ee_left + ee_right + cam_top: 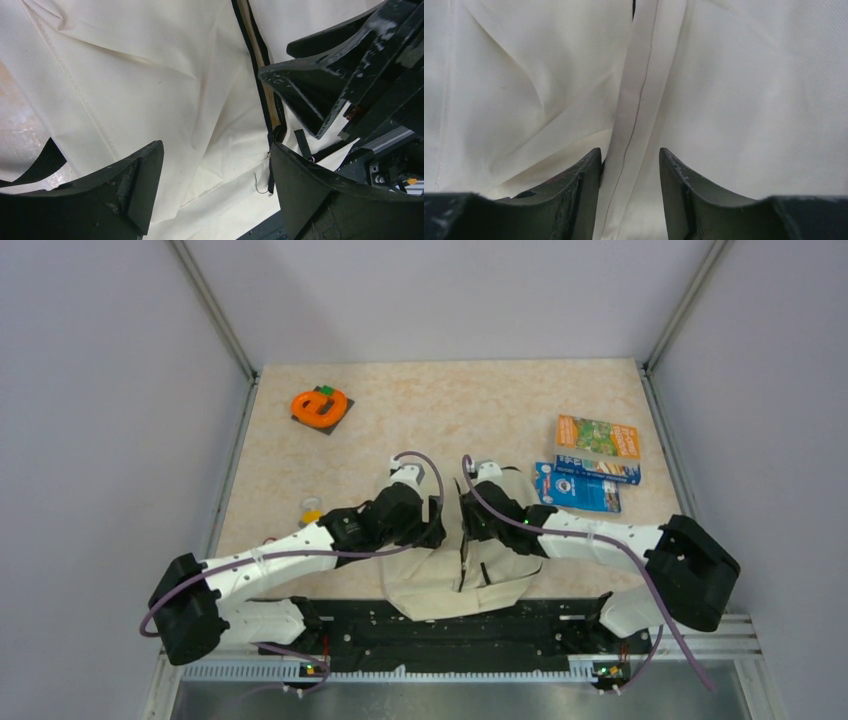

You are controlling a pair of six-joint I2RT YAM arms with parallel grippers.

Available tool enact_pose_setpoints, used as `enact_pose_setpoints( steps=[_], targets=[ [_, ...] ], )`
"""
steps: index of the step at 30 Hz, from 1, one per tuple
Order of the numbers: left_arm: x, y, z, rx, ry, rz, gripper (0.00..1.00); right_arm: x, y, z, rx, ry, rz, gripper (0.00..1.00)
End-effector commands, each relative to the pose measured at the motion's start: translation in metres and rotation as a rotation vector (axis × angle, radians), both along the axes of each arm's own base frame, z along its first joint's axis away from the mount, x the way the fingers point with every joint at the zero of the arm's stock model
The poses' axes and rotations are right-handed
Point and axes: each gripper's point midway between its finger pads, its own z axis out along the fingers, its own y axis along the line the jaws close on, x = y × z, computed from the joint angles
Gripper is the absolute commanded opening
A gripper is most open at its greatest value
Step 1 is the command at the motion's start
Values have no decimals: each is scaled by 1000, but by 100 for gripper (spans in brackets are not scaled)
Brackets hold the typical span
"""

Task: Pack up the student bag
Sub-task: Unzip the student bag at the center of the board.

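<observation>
I have the bag [440, 580] lying flat on the table [450, 410], at the near edge between the two arm bases, with both arms bent in over its far end. The left tool [215, 150] hangs over the cream cloth with its jaws spread wide. Nothing is caught between them, only creased fabric lying below. The black zipper [262, 95] runs down just beside its right finger. From that same wrist camera I can see the right tool [325, 85] close alongside, on the other side of the zipper. In its own view the right tool [630, 152] has its fingers partly drawn in on either side of a raised strip of cloth [639, 100] with a thin dark seam down it. The left finger looks to be against the strip, but I cannot tell whether the cloth is actually pinched or just standing between the fingers. Well apart from the bag, an orange ring [320, 405] sits on a dark square at the far left. An orange booklet [598, 436] and a blue booklet [578, 488] lie to the right, the blue one just beside the bag. A small yellow item [312, 508] lies near the left arm.
</observation>
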Motion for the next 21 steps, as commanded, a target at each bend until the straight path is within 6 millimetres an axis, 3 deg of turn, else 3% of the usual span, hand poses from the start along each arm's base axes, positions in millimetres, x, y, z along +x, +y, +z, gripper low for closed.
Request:
enact_pose_setpoints(
  steps=[1,7,14,17,21],
  targets=[
    [5,3,3,15,-29,2,83,3,-13,12,-3,-55,-65,42],
    [8,-17,-5,78,11,-66,83,-6,-34,-5,-44,-36,-106,30],
    [23,-52,-4,99,-14,-106,83,-11,-41,-10,21,-26,-112,10],
    [30,-55,-12,188,-31,-90,84,-12,-42,-13,57,-14,-115,1],
    [33,-60,-27,283,-32,-69,85,-14,-41,-18,107,2,-117,0]
  ],
)
